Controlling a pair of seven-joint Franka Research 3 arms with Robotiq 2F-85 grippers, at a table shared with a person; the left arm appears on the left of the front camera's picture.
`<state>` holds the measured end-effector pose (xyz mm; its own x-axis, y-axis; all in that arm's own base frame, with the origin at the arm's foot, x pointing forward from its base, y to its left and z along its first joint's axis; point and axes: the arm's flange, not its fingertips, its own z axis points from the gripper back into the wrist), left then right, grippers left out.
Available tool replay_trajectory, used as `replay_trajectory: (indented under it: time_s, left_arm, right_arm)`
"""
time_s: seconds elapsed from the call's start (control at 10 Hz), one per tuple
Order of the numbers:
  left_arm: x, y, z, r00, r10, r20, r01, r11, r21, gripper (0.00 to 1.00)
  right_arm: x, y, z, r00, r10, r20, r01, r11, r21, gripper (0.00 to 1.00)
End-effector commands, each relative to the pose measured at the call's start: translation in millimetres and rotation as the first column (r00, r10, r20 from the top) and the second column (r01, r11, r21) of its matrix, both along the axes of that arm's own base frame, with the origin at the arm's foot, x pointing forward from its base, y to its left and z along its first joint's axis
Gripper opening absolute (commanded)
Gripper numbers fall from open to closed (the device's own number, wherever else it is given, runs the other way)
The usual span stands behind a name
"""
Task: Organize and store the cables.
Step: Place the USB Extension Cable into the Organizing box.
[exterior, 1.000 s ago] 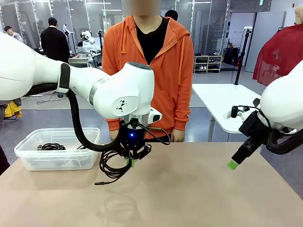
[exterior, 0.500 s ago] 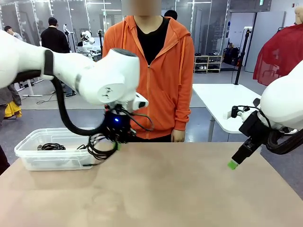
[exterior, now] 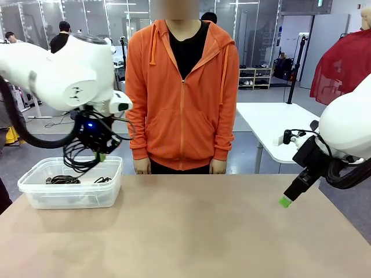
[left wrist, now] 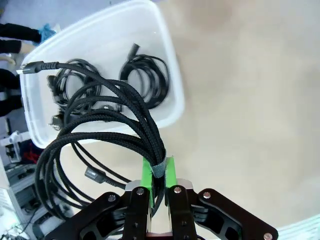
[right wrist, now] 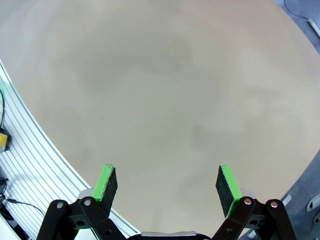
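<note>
Hanging over the clear bin (exterior: 35,186) at left of frame, left gripper (left wrist: 159,172) fingers clamped on 1 coiled cable (left wrist: 107,130). 2 cables (left wrist: 145,80) already binned. Right gripper (right wrist: 167,182) fingers apart; desk (exterior: 220,231) bare, so nearly done.

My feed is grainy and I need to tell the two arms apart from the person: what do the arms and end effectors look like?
Both arms are glossy white with rounded joints and thick black hoses. The left end effector is black with green pads and a blue light on its wrist; the right end effector is black with green pads on linked black fingers. The person wears an orange zip hoodie over a black top.
</note>
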<state>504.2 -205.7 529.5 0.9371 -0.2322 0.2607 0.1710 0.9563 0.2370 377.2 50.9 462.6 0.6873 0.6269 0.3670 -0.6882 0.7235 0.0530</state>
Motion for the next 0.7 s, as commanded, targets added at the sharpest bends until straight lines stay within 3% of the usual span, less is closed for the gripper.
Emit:
replay_trajectory:
  time_s: [0.0, 0.2, 0.4, 0.6]
  left_arm:
    - [2, 25, -14, 0.995, -0.073, 0.062, 0.071, 0.997, 0.037, 0.11]
    - [35, 42, -27, 0.997, 0.003, 0.080, -0.005, 1.000, 0.029, 0.11]
    - [59, 52, -38, 0.994, -0.008, 0.109, 0.010, 1.000, -0.014, 0.11]
    - [75, 57, -50, 0.996, -0.012, 0.093, 0.015, 1.000, -0.027, 0.11]
  right_arm:
    - [0, -1, 2, 1.000, -0.012, 0.001, 0.012, 1.000, -0.012, 1.00]
    - [0, -1, 2, 1.000, -0.012, 0.001, 0.012, 1.000, -0.012, 1.00]
    - [0, -1, 2, 1.000, -0.012, 0.001, 0.012, 1.000, -0.012, 1.00]
    - [0, -1, 2, 1.000, -0.012, 0.001, 0.012, 1.000, -0.012, 1.00]
